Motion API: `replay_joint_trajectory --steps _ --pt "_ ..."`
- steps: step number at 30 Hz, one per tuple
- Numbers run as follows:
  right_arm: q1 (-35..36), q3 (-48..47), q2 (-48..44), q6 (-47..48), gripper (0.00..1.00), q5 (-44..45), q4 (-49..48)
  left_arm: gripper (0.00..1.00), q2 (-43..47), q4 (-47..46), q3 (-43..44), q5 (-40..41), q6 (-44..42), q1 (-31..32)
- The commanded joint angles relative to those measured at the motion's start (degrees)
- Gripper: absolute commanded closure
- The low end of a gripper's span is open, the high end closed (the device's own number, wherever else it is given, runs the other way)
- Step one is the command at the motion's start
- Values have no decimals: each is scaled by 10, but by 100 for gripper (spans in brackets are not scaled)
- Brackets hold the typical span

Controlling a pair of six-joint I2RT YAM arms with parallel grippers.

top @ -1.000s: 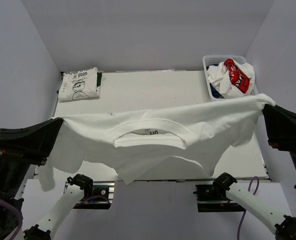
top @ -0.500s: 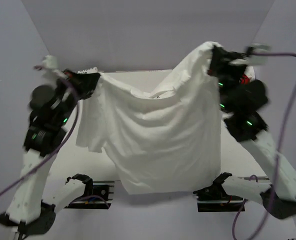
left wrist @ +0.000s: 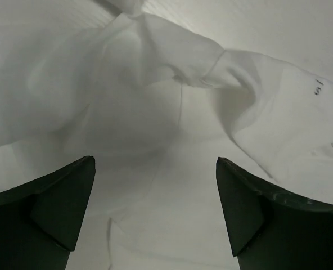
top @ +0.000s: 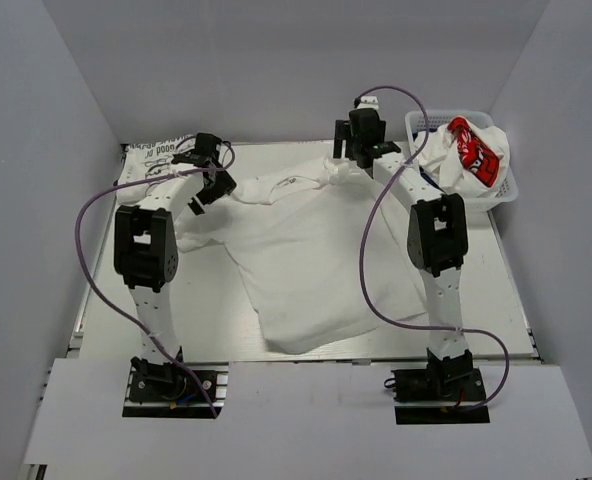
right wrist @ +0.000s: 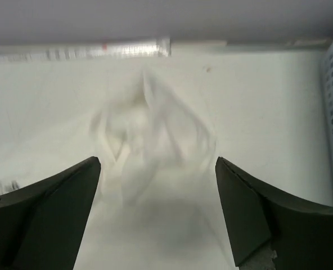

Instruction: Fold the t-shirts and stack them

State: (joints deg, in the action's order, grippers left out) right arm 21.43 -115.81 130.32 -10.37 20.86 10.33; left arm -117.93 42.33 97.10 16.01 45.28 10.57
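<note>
Left gripper (top: 216, 180) and right gripper (top: 351, 152) both wide open, empty, above the shoulders of the white t-shirt (top: 306, 270) lying rumpled mid-table (top: 496, 300); I'd smooth bunched sleeves and skewed hem before folding, then stack on the 1 folded tee (top: 154, 162) far-left

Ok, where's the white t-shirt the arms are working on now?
In the top view, the white t-shirt lies spread in the middle of the table, collar toward the far edge, between the open left gripper and right gripper.
</note>
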Motion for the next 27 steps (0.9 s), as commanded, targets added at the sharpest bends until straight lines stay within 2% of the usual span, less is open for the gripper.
replay_joint_trajectory --steps 1,5,8,12,17,20,27 --pt "11 -28 -70 -1 10 -70 48 0 122 -7 14 35 -17 5" --pt "13 203 -230 -26 10 -92 -36 0 189 -127 -80 -11 -84 18" --pt "12 364 -363 -64 10 -94 -45 0 183 -138 -86 -61 -123 18" --pt "14 531 -449 -121 10 -111 -13 0 119 -127 -68 -82 -142 24" --pt "19 631 -505 -163 10 -153 19 0 28 -106 -39 -82 -149 31" --pt "23 685 -516 -178 10 -173 25 0 20 -111 -50 -77 -149 37" --pt "23 738 -475 -201 10 -169 16 0 26 -123 -159 -49 -138 37"
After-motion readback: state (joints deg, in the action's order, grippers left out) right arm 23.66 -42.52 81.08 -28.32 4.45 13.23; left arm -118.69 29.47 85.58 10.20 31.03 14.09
